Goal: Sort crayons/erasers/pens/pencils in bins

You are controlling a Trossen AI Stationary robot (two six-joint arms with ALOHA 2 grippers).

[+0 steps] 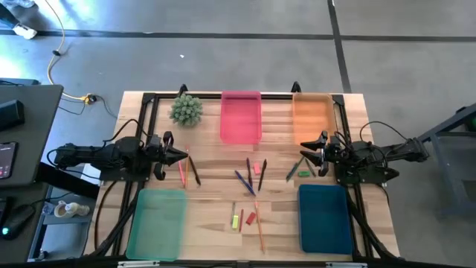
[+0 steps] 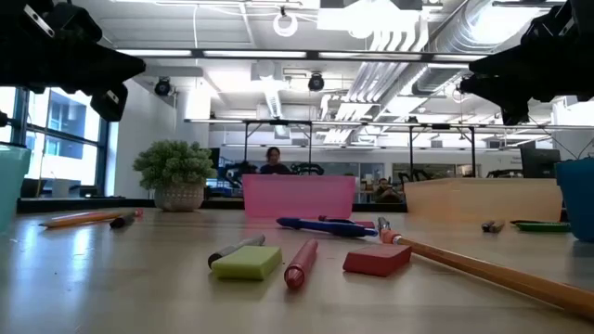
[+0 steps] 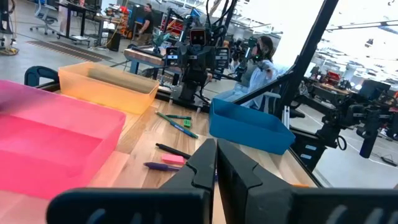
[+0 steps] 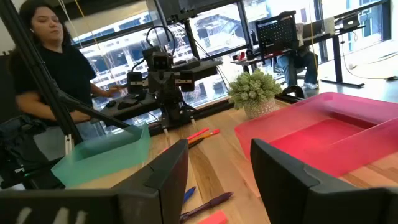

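pale slatted wood table (image 1: 208,223) in an open lab, concrete floor round it, a person seated behind in the right wrist view. four shallow plastic bins around the work area so each kind gets its own: pink bin (image 1: 240,117) and orange bin (image 1: 311,117) at the far edge, green bin (image 1: 158,222) and blue bin (image 1: 325,218) near; from above all four look empty, so sorting seems not yet begun. bins are thin, translucent, straight-walled.

loose items lie scattered mid-table: purple-blue pens (image 1: 244,181) crossed in a small heap, a red eraser (image 2: 377,260) and a yellow-green eraser (image 2: 247,263), both matte stubby blocks, a long orange pencil (image 1: 259,227) lying toward the near edge. pink pencil (image 1: 181,171) and a dark stick beside it sit just by the left arm. a green stick (image 1: 303,173) lies near the right arm, beside the blue bin.

left gripper (image 1: 181,155) hovers above the table, fingers pressed together, holding nothing. right gripper (image 4: 219,168) hovers too, jaws partly open, empty, probably readied for a pick. potted plant (image 1: 186,109) sits at the far left, out of the way.
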